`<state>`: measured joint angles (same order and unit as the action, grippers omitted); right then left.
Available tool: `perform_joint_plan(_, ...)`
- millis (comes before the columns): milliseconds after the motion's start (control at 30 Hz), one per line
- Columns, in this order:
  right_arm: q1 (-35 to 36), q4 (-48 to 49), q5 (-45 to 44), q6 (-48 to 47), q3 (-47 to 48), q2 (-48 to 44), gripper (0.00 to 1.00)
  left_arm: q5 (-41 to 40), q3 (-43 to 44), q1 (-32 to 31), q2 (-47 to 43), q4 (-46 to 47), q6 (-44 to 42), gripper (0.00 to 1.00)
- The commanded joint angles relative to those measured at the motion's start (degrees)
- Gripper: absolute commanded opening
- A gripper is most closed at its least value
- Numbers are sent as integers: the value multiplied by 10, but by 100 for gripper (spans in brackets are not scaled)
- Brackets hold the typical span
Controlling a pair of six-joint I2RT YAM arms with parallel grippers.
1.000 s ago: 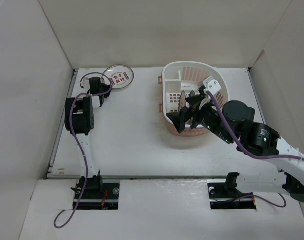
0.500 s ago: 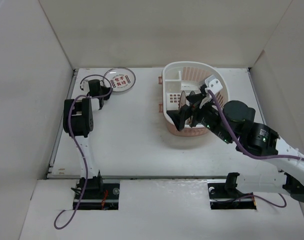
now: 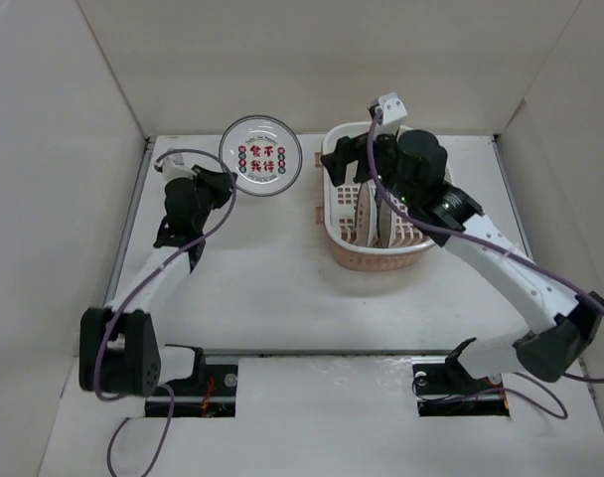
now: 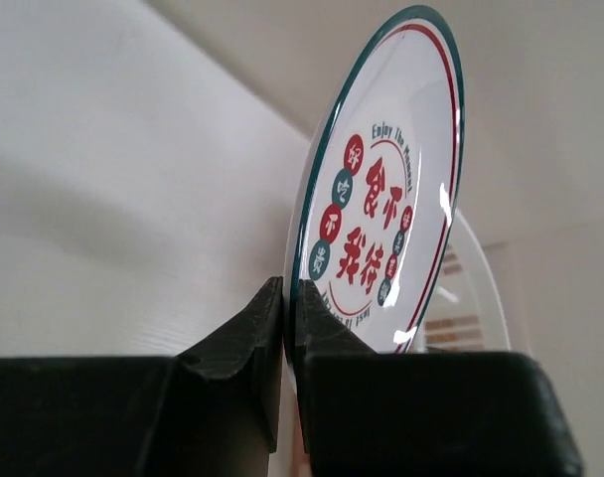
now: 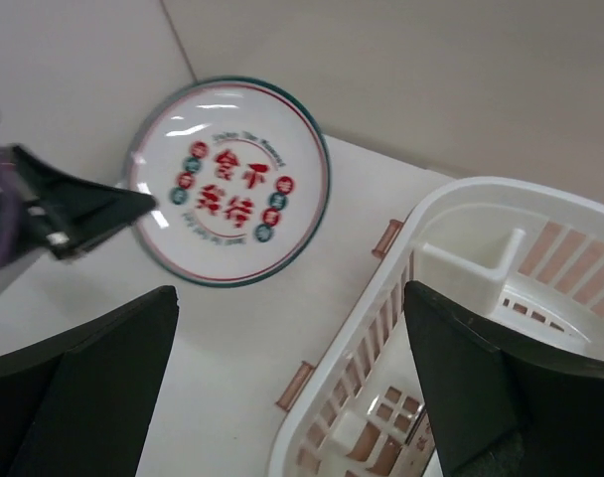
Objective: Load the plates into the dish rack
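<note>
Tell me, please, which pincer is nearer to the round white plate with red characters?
Left. The left pincer grips that plate; the right pincer hangs open over the salmon-pink plastic dish rack.

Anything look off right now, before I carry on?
Nothing stands out. The left gripper is shut on the rim of the plate, holding it lifted and tilted, unbroken. The rack sits upright on the table with nothing spilled around it. The right gripper hangs open over the rack's far end.
</note>
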<state>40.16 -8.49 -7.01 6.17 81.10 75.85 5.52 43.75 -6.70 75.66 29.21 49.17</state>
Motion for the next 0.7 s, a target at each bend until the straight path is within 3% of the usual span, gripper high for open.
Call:
perform_joint_plan(0, -62, 78, 171, -3, 55, 38, 99, 25, -9, -2, -109, 38, -60, 0)
perform_joint_plan(133, -93, 78, 248, -9, 98, 80, 99, 47, 19, -25, -179, -22, -94, 0)
perform_joint_plan(333, -125, 30, 331, -9, 152, 143, 99, 199, 25, -61, -173, 80, -49, 0)
perform_joint_plan(500, -141, 30, 372, 5, 145, 148, 99, 251, 2, -56, -173, 169, -10, 0)
perform_joint_plan(633, -162, 30, 407, 16, 134, 148, 89, 262, -5, -56, -173, 197, -3, 0)
perform_joint_plan(667, -162, 30, 414, 23, 134, 148, 77, 262, -5, -56, -173, 197, 3, 0)
